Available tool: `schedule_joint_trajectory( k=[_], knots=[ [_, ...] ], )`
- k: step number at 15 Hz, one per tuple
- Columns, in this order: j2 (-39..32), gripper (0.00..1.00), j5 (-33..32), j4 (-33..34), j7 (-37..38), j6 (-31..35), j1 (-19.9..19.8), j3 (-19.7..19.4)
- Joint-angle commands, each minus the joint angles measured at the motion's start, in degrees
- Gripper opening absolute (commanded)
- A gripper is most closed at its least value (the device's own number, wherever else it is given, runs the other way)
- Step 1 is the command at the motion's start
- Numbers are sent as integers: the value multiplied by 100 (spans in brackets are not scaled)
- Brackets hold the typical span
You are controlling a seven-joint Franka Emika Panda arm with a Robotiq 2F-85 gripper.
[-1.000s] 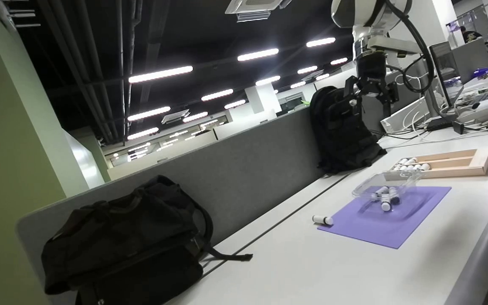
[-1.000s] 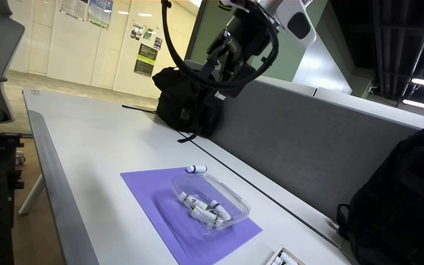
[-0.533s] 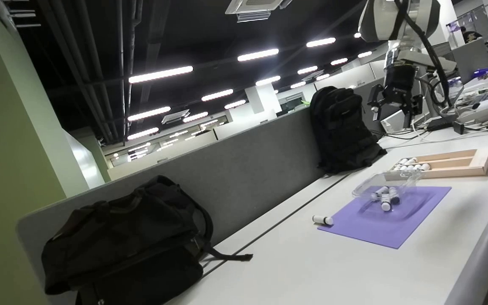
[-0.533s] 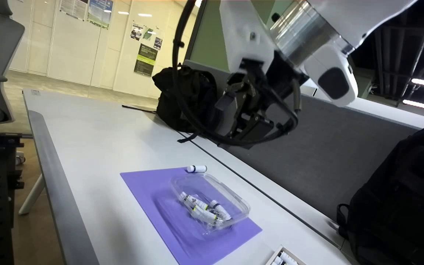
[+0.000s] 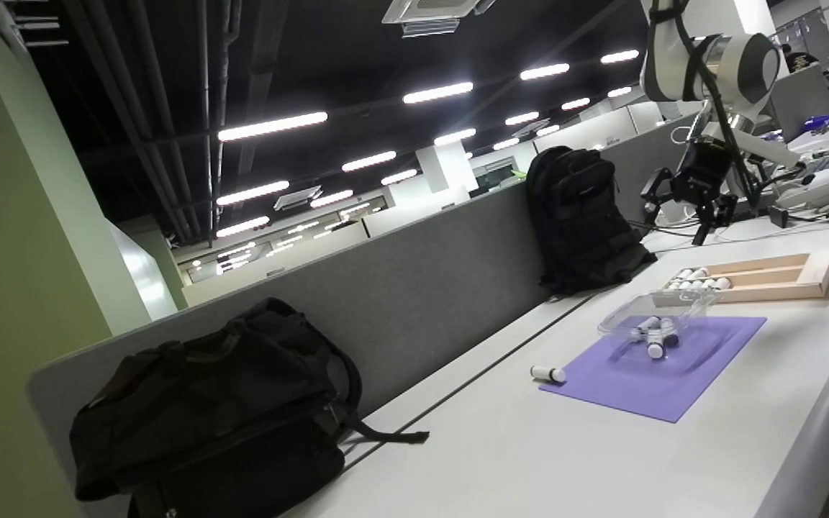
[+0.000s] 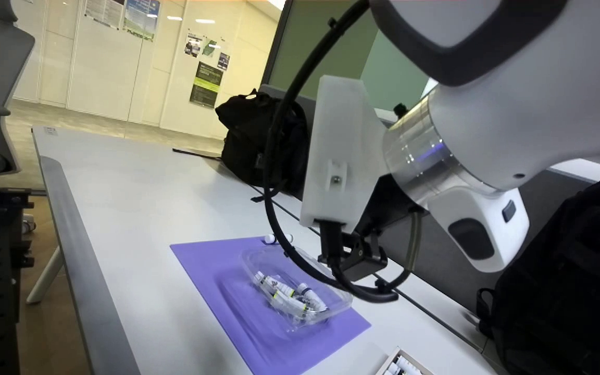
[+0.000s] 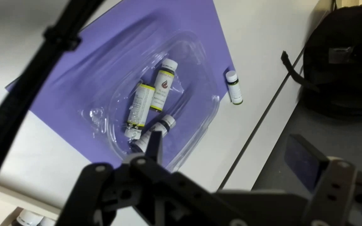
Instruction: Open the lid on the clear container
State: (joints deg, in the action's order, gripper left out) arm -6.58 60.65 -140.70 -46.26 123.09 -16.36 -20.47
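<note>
Clear container [image 7: 195, 103] lies up and left of the gripper [image 7: 229, 153] in the wrist view, long axis slanting lower left to upper right; the next move likely heads left. Whether it is lidded, I cannot tell. The jaws stand wide apart, nothing between. Left to right: one wooden box [image 7: 25, 201]; one purple sheet [image 7: 61, 113] bearing the one container, three bottles [image 7: 140, 105] in it; one loose bottle [image 7: 235, 89] at the sheet's edge; one black backpack [image 7: 344, 84].
</note>
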Motion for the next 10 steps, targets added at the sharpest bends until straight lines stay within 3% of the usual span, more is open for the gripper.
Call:
schedule_joint_trajectory(
  k=[1, 10],
  knots=[
    [-430, 100, 137, 282, 208, 193, -129, 116],
    [-1090, 100, 145, 523, 303, 584, -204, 293]
  ],
)
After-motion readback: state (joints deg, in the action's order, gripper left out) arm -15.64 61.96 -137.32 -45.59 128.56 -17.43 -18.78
